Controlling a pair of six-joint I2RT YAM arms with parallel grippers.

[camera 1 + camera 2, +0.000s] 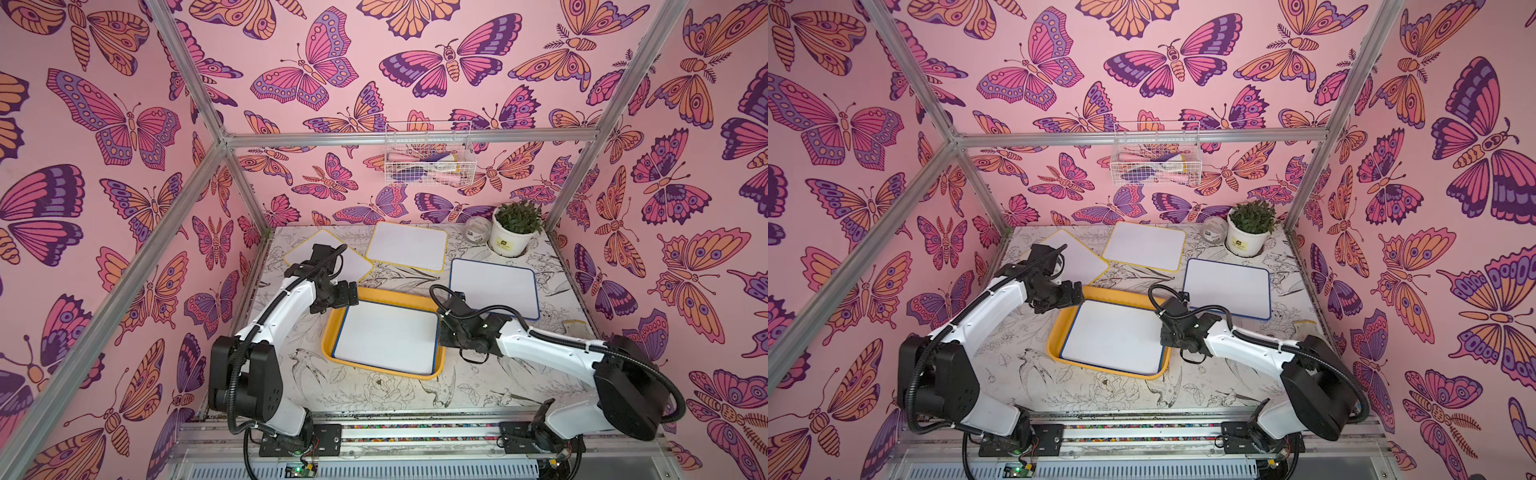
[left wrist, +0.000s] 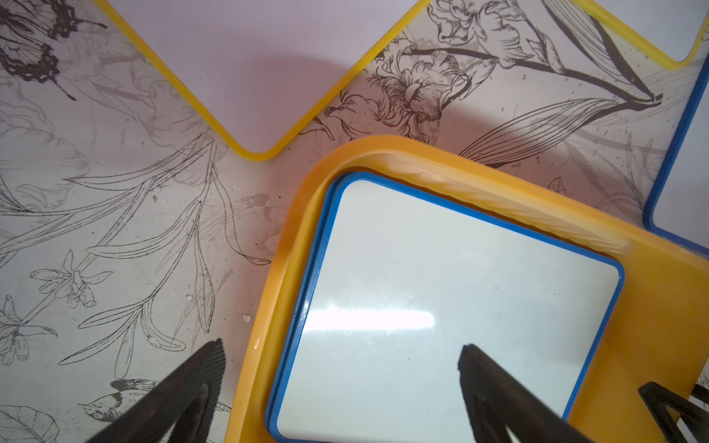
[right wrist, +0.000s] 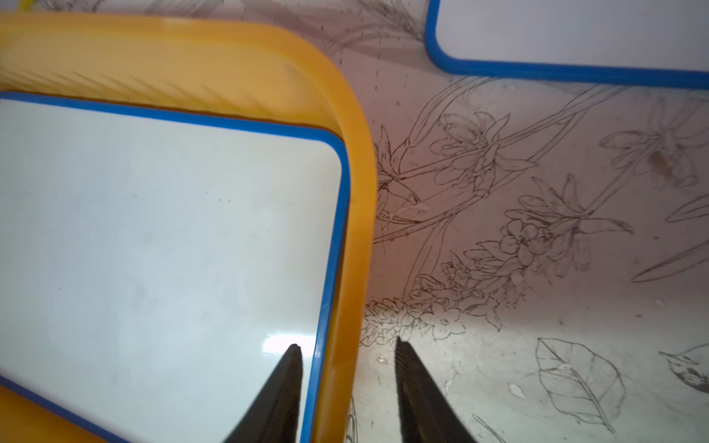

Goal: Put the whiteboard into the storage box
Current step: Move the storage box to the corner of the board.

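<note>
Both arms reach in from the near edge of the table (image 1: pixel 374 395) and bend down over the tray (image 1: pixel 390 301). The left one comes in over the tray's far left corner, the right one low across to its right rim. The left gripper (image 2: pixel 341 356) hangs wide open over that corner, holding nothing. In the wrist view one finger is above the table and the other above the board inside. The right gripper (image 3: pixel 346 343) straddles the right rim with its jaws much closer together. One finger (image 3: pixel 291 368) is over the board, the other is outside the tray, and a gap shows on each side, so it is not clamped on anything. There are four whiteboards. One blue-edged board (image 1: pixel 386 336) lies flat inside the tray. A second blue-edged one (image 1: pixel 494 286) sits on the table to the right. Two yellow-edged boards (image 1: pixel 407 246) (image 1: pixel 307 245) lie at the back. There is one tray, one plant pot (image 1: pixel 509 239) in the far right corner, and one wire basket (image 1: pixel 428 162) on the back wall.
</note>
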